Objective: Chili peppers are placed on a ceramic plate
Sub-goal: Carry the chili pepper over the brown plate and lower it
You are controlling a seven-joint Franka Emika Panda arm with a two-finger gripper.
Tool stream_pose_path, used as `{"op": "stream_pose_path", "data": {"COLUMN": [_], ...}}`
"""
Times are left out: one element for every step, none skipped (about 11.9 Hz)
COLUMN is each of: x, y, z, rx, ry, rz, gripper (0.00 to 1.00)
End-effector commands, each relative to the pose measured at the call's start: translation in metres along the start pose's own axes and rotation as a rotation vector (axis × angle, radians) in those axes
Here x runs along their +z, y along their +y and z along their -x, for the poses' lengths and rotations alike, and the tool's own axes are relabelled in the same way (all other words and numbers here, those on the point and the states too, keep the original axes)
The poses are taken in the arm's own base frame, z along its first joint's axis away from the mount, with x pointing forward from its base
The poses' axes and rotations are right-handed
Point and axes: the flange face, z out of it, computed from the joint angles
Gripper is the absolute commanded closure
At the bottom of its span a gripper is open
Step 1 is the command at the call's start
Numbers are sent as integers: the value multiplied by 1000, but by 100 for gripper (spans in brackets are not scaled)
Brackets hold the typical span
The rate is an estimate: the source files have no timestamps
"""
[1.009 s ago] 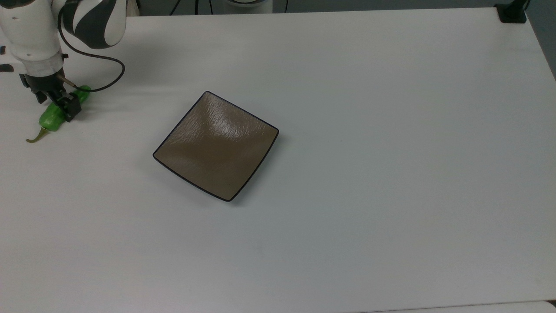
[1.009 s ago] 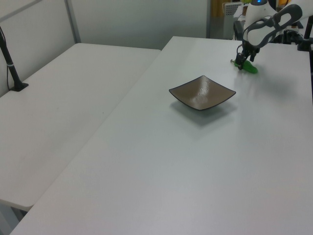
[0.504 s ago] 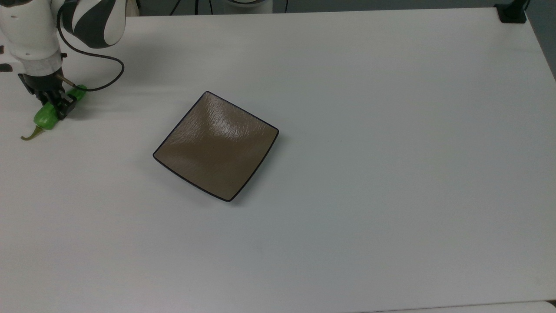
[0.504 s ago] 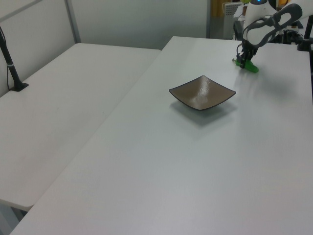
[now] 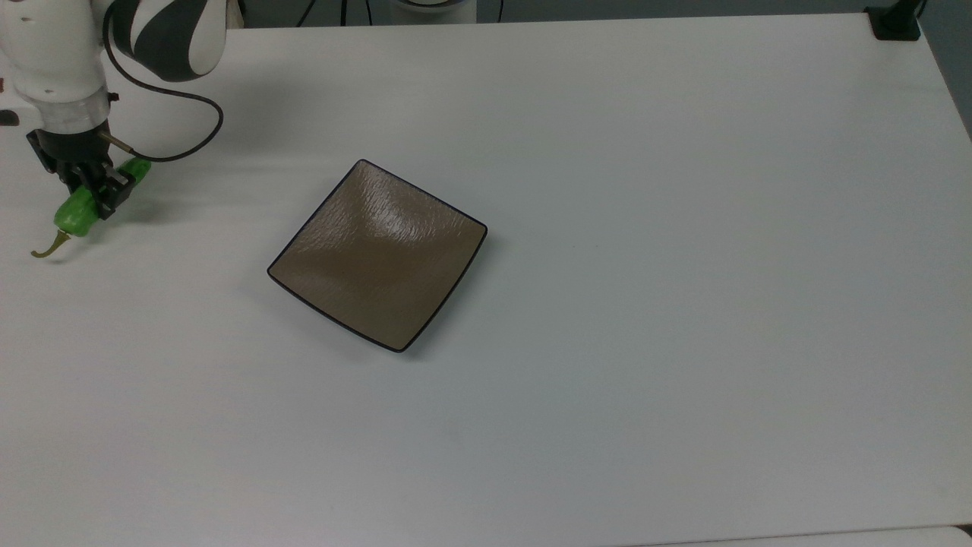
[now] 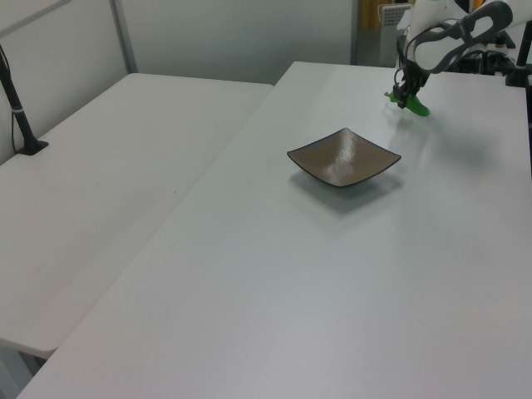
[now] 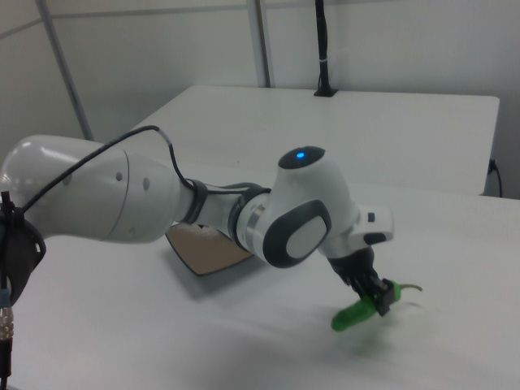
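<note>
Gripper [image 5: 89, 191] is clamped across the middle of the chili pepper [image 5: 76, 214], fingers pressed on either side of the green body. In the right view the gripper [image 7: 376, 296] is seen holding the chili pepper [image 7: 356, 315] clear of the table [image 7: 455, 341], with a faint shadow underneath it; the pepper hangs tilted, its tip angled down toward the right view's left. The thin olive stem [image 5: 47, 248] is seen curling out beyond the fingers toward the top view's lower left, and the pepper's other end pokes out past the gripper toward the top view's upper right. In the left view the gripper [image 6: 409, 94] and chili pepper [image 6: 417, 106] are seen at the far end of the table [image 6: 332, 274].

Ceramic plate [image 5: 377, 254] is set flat on the table [image 5: 683, 304], well apart from the gripper, off toward the top view's right and slightly lower. Nothing is carried on its brown surface. In the left view the ceramic plate [image 6: 343, 157] lies nearer the camera than the gripper, toward the left view's left. In the right view a corner of the ceramic plate [image 7: 207, 250] is seen behind the arm [image 7: 122, 195], to the right view's left of the gripper. A black cable [image 5: 163, 99] is looped from the arm [image 5: 53, 53] down to the wrist just above the fingers.
</note>
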Motion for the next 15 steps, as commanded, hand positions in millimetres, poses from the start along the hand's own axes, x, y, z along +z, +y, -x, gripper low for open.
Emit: {"op": "stream_pose_path", "data": {"x": [-41,-48,-64,-82,-99,-117,-131,-139,-143,-146,-149,-149,-151,-152,-149], "y": [-26,-34,-48,-59,-68,-80,-104,-123,-142,-162,-180,-196,-220,-237,-251], "z": [-4,-4,-8,-12,-13,-14,-12,-12,-10,-7,-3,1,6,11,16], "rx": [41,36,42,60,79,89,71,71,86,81,58,43,38,39,36], "ry": [25,-10,-38,-71,-95,-106,-114,-120,-122,-125,-128,-135,-143,-152,-166], "rz": [-33,-41,-63,-103,-147,-197,-232,-254,-262,-273,-289,-302,-322,-328,-334], "gripper": [82,82,82,82,82,82,80,80,80,80,80,79,79,79,79]}}
